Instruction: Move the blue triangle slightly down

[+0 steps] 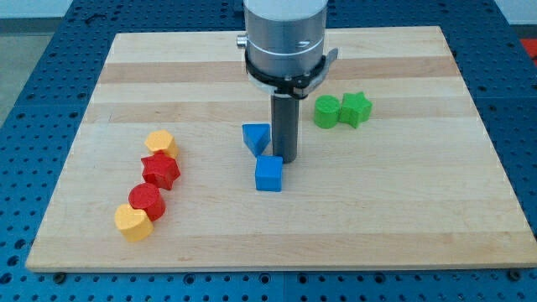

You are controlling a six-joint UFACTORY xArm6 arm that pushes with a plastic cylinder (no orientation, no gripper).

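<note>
Nearest the view's bottom, at the left of the counter (403,218), sits a yellow heart (132,222), touching a red cylinder (147,200) just above and to its right. Further up that same leaning row comes a red star (160,170), and above it an orange block (161,143) whose shape looks like a hexagon, though I cannot be sure. The four form a chain running from lower left to upper right, each one touching or just beside the next.

Near the counter's middle stands a blue cube (268,174). Just above it and a little to the view's left is the blue triangle (256,137), its point toward the bottom; the two blue blocks are very close, perhaps touching at a corner.

My tip (286,160) comes down just right of the triangle and at the cube's upper right edge. The rod looks pressed against the triangle's right side, but whether it truly touches I cannot tell. There are no jaws on this arm, only the rod, so nothing is clamped.

Further back, on the view's right, a green cylinder (327,111) and a green star (356,109) sit side by side, touching, well apart from the blue pair.

The arm's grey housing (284,38) hangs over the counter's far edge.
</note>
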